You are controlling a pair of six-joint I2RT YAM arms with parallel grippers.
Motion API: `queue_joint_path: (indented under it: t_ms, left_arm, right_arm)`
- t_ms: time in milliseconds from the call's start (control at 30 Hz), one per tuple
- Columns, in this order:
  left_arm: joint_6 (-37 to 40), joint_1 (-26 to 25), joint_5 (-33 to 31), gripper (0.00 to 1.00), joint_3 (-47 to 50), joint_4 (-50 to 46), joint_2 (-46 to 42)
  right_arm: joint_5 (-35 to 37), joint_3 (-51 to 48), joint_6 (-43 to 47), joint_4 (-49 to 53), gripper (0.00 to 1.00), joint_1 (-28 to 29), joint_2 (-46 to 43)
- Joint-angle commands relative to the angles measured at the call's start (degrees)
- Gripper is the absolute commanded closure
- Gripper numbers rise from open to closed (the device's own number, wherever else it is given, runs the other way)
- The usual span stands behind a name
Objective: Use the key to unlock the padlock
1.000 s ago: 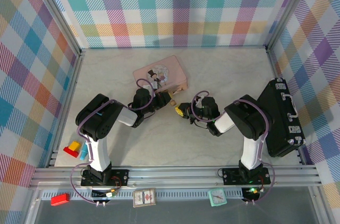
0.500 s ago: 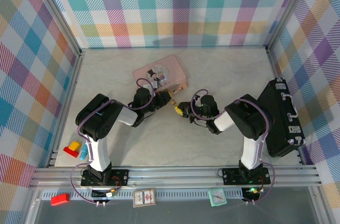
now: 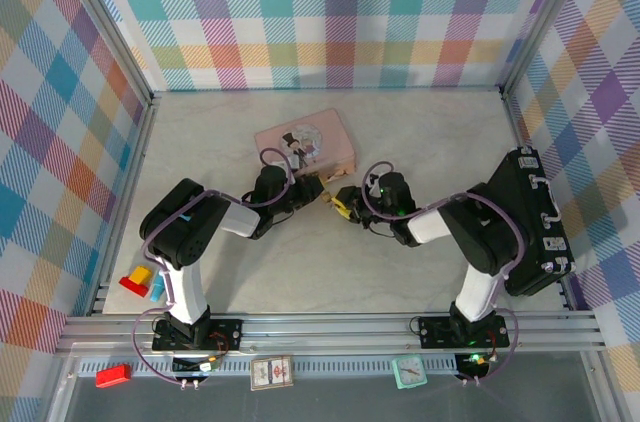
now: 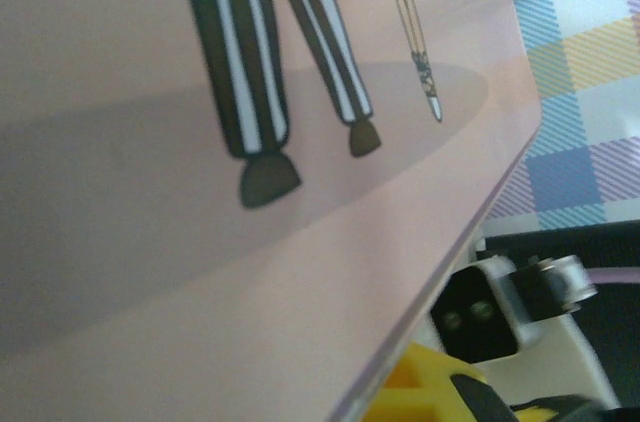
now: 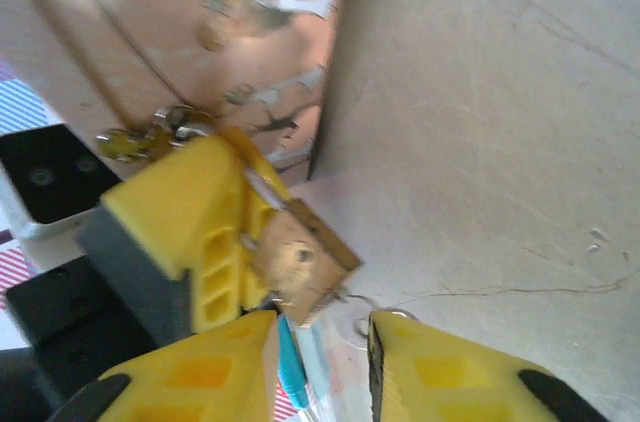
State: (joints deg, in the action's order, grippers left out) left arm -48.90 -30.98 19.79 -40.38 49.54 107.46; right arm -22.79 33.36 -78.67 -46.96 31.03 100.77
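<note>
Since the left gripper (image 3: 308,190) is clamped tight on the padlock (image 5: 300,264), just ahead of the right gripper (image 5: 325,362), whose jaws stand partly apart gripping nothing, the right one should re-pinch the thin sliver between its fingertips, probably the key (image 5: 290,362), squarely before twisting. Compared with 1 second earlier, those jaws have parted and the pink tin (image 3: 305,145) has shifted slightly.

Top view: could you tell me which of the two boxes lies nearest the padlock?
The pink tin, right beside the padlock; the black case lies at the right edge.
</note>
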Motion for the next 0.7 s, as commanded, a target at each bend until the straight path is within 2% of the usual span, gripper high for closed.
queue_joint_path:
  t_ms: [0,33,100,233,300,400,533,667]
  left_arm:
    - [-5.1,-2.2,4.7,0.92,0.7,-8.4,0.0]
    - [-5.1,-2.2,4.3,0.92,0.8,-8.8,-0.2]
    - [-4.4,-2.1,3.2,0.92,0.7,-10.7,-0.7]
    - [-4.1,-1.7,2.3,0.92,0.7,-12.2,-0.8]
    - [-4.8,-1.5,2.7,0.92,0.7,-11.8,-0.4]
    - [-5.8,-1.1,3.3,0.92,0.6,-11.9,0.1]
    - [-6.7,-0.5,4.2,0.93,0.5,-11.6,0.6]
    - [-6.8,-0.2,4.1,0.93,0.6,-12.5,0.2]
  right_arm:
    - [1.5,2.0,11.5,10.1,0.57,-0.6,-6.5]
    - [2.2,2.1,14.1,14.8,0.51,-0.6,-8.6]
    - [3.9,2.7,19.0,22.6,0.46,-0.6,-13.1]
    - [12.4,5.2,32.5,40.2,0.45,0.8,-22.9]
    - [16.5,6.2,39.1,44.1,0.46,2.8,-25.4]
    - [21.4,6.2,47.1,44.1,0.46,6.8,-25.8]
    - [28.5,4.8,58.4,38.1,0.49,13.8,-23.5]
    - [31.2,4.0,63.9,32.7,0.49,16.2,-20.9]
